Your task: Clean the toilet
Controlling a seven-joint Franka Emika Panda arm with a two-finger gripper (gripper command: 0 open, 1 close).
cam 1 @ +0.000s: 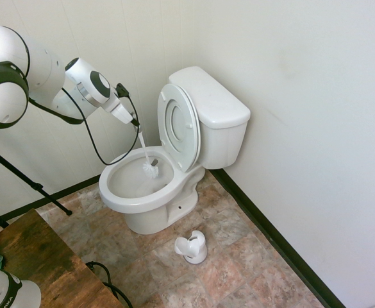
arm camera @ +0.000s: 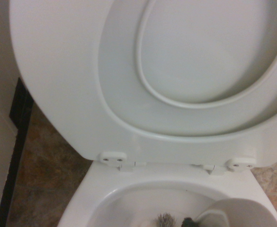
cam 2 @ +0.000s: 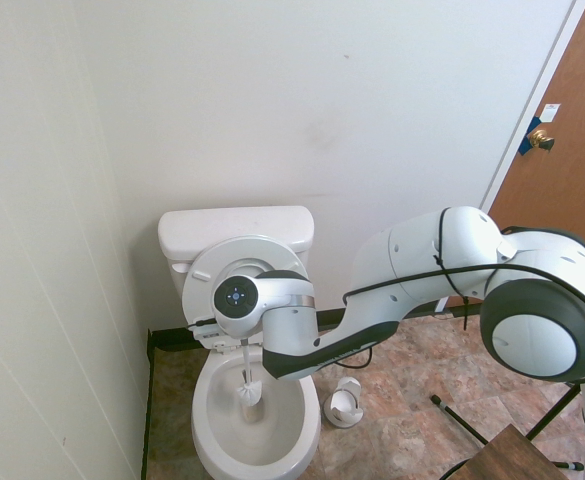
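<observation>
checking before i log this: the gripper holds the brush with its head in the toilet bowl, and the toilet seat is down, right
Not quite: the toilet seat is up, leaning back against the tank, as the first exterior view shows. The rest stands.

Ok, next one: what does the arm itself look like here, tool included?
A white, glossy arm with rounded segments and joints. Dark grey bands and shells ring some joints, and a round dark cap with a small blue centre sits near the wrist. A thin black cable runs loosely along the outside. The tool looks slim and mostly white.
</observation>
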